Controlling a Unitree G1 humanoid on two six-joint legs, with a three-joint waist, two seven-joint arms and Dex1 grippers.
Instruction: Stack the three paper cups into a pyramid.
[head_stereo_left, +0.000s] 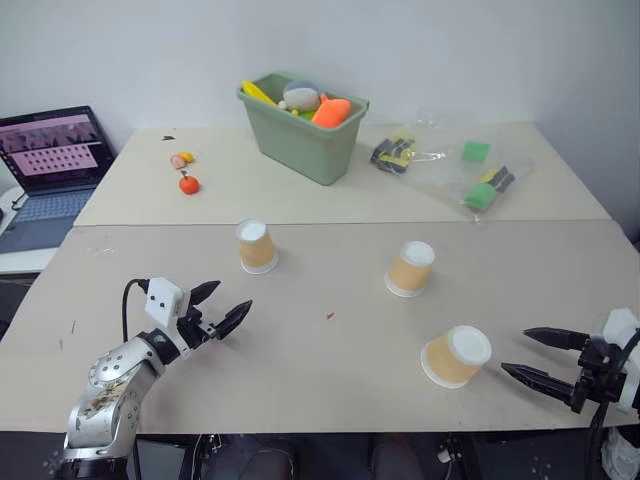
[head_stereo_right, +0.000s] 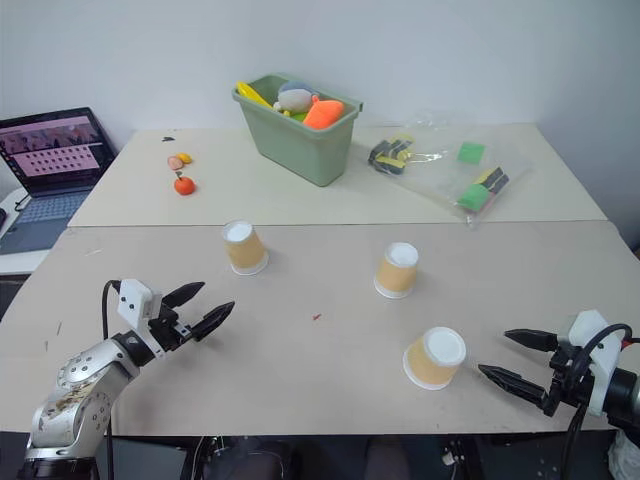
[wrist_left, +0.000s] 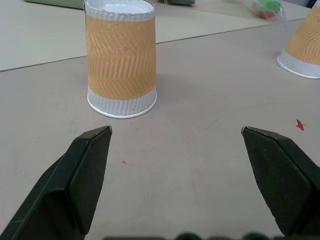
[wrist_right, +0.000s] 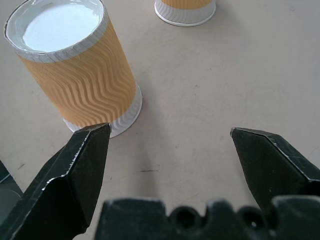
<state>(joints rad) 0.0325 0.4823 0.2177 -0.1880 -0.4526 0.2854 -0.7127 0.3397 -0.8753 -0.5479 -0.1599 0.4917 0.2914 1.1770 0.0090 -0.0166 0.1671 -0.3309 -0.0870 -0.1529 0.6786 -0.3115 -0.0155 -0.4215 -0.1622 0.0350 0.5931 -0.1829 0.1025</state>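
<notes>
Three paper cups stand upside down and apart on the near table, each tan-orange with its white base on top. The left cup (head_stereo_left: 255, 246) is ahead of my left gripper (head_stereo_left: 232, 297), which is open and empty a short way before it. That cup (wrist_left: 120, 60) stands upright in the left wrist view. The middle cup (head_stereo_left: 411, 268) is further right. The near right cup (head_stereo_left: 456, 356) sits just left of my open, empty right gripper (head_stereo_left: 517, 351). In the right wrist view this cup (wrist_right: 80, 75) lies close beyond one of the fingers (wrist_right: 75, 170).
A green bin (head_stereo_left: 322, 160) of toys stands on the far table. Small toy fruits (head_stereo_left: 187, 183) lie to its left, clear bags of items (head_stereo_left: 470, 170) to its right. A laptop (head_stereo_left: 45, 160) sits off the left edge.
</notes>
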